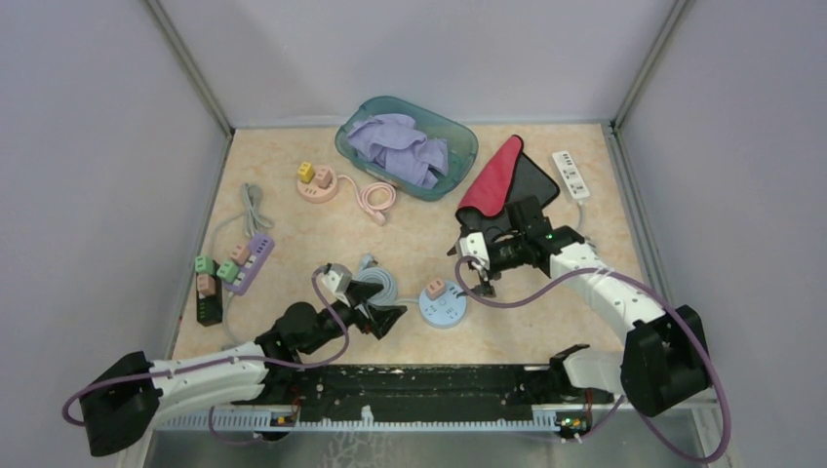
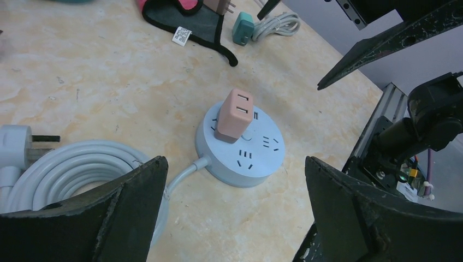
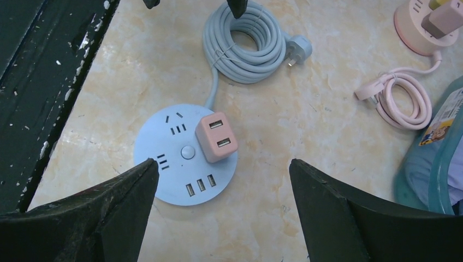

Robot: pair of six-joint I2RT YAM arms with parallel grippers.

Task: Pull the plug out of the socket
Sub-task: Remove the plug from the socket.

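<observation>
Left end effector [image 1: 385, 302]: fingers spread wide, nothing between them; low over the table [image 1: 293, 210], pointing rightward.
Right end effector [image 1: 475, 271]: fingers apart too, empty; looking shallowly down from the far right side.
Cable coil [image 1: 375, 278]: grey bundle just beside my left fingers; its lead runs into the socket's side.
Socket [image 1: 444, 304]: round blue disc lying flat on the table, between my two end effectors.
Plug [image 1: 435, 288]: pink block seated in the socket's face, off-centre toward the far left rim; not yet pulled.
Bearing: from my left, the plug lies straight ahead, past the fingertips. From my right, it lies just ahead and below, centred in the gap.
Axis: the plug stands upright off the disc, so I judge the pull must go straight up.
Nearer arm: both close; the right looks better lined up for the plug, and the left could pin the disc.
Farther back: tub [image 1: 407, 146] of cloth, well apart.
</observation>
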